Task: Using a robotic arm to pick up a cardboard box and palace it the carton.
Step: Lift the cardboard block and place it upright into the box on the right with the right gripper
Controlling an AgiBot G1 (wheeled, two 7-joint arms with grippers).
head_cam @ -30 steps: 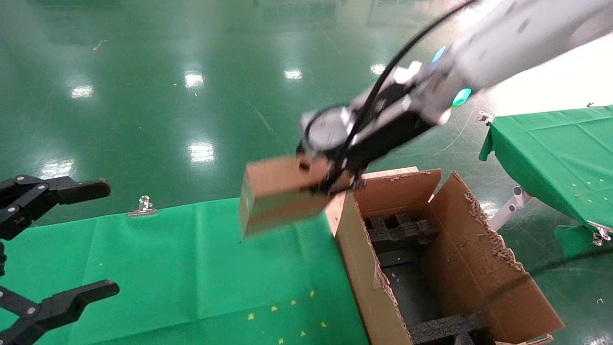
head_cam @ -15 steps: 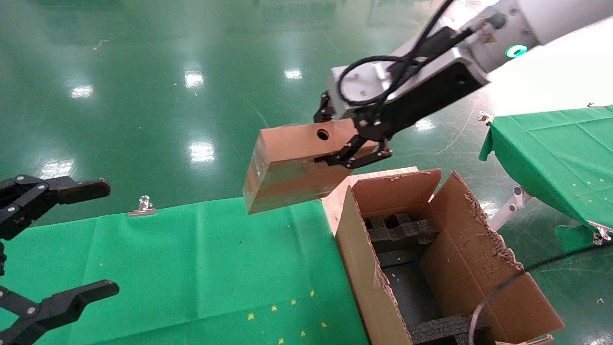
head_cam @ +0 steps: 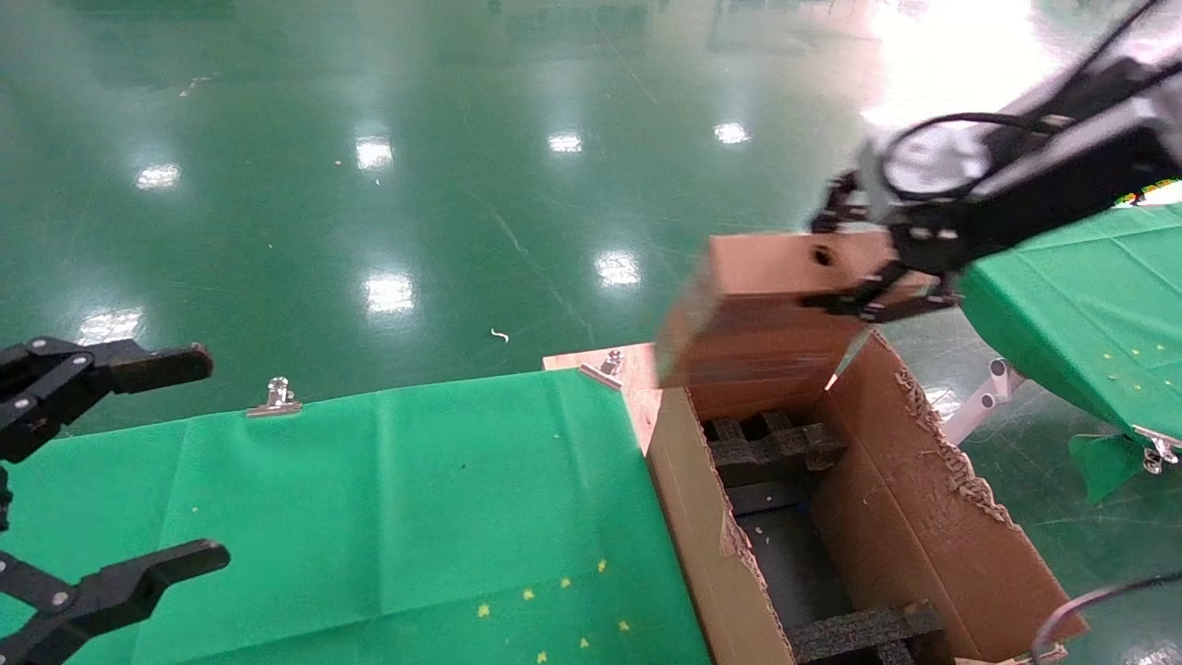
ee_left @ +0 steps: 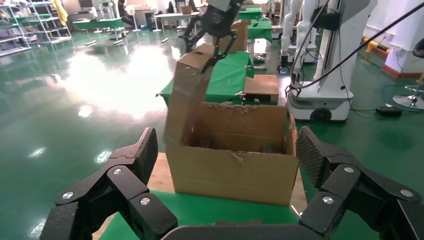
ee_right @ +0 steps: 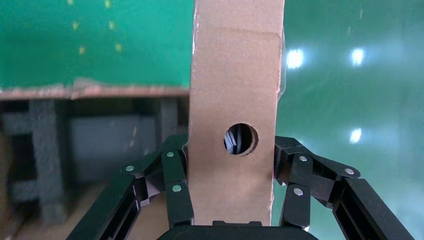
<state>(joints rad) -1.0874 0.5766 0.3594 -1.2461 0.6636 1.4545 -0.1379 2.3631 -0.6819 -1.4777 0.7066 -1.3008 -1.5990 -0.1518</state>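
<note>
My right gripper (head_cam: 873, 263) is shut on the small brown cardboard box (head_cam: 757, 319) with a round hole in its top face. It holds the box in the air above the far end of the large ragged-edged carton (head_cam: 914, 517), which stands open with black foam inserts (head_cam: 771, 448) inside. In the right wrist view the box (ee_right: 234, 105) sits clamped between the black fingers (ee_right: 175, 187), with the carton's foam below. In the left wrist view the box (ee_left: 187, 95) hangs over the carton (ee_left: 232, 167). My left gripper (head_cam: 106, 466) is open and empty at the near left.
A green cloth (head_cam: 369, 517) covers the table left of the carton, held by metal clips (head_cam: 275, 397). A second green-covered table (head_cam: 1080, 305) stands at the right. A shiny green floor (head_cam: 369, 185) lies beyond.
My right gripper has carried the cardboard box to the right, from over the green table's far edge to above the carton's far end. The left gripper has not moved.
</note>
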